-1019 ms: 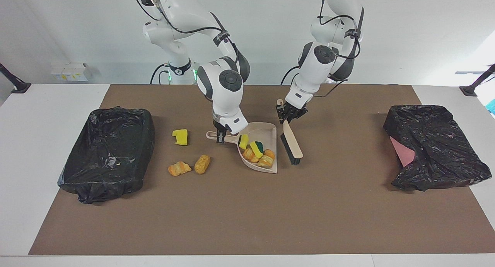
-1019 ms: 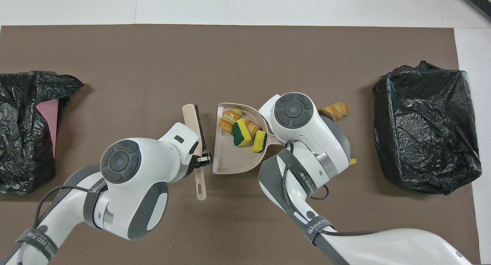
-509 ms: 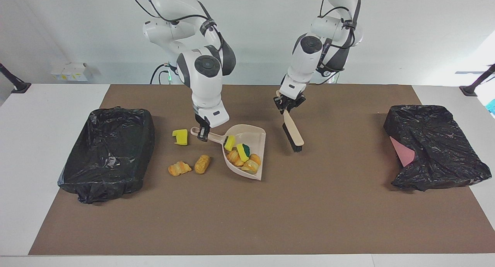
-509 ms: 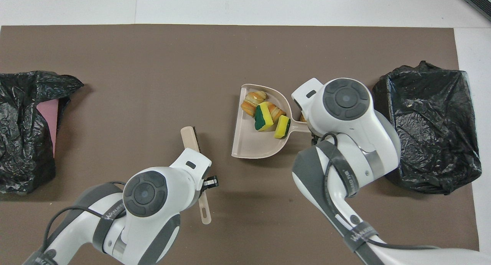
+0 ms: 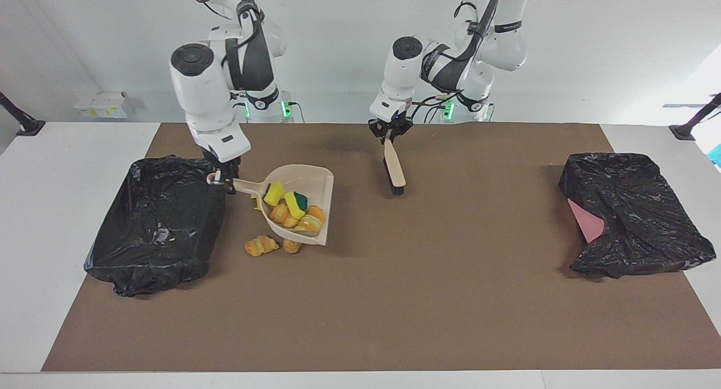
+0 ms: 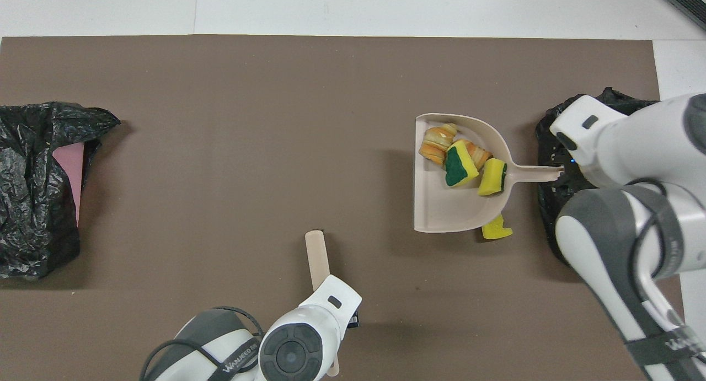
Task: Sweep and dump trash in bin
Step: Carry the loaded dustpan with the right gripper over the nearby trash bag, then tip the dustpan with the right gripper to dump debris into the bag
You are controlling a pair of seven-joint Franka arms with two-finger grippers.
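Observation:
My right gripper [image 5: 224, 180] is shut on the handle of the beige dustpan [image 5: 315, 180], holding it up over the mat beside the black-lined bin [image 5: 214, 209] at the right arm's end. Several pieces of trash [image 5: 290, 211], yellow sponges and golden pastry bits, lie in the pan [image 6: 441, 210]. On the mat stay a pastry piece [image 5: 261, 245], a second one [image 5: 291, 246] half hidden by the pan, and a yellow sponge [image 6: 496, 229]. My left gripper [image 5: 388, 134] is shut on the brush [image 5: 394, 172], which hangs bristles down over the mat's middle near the robots.
A second container wrapped in a black bag [image 5: 631, 214], with pink showing at one side, sits at the left arm's end. A brown mat [image 5: 394, 299] covers the table. In the overhead view my right arm hides most of the bin [image 6: 547, 221].
My right arm has lifted the loaded dustpan and carried it toward the bin at its end. My left arm has drawn the brush back toward the robots.

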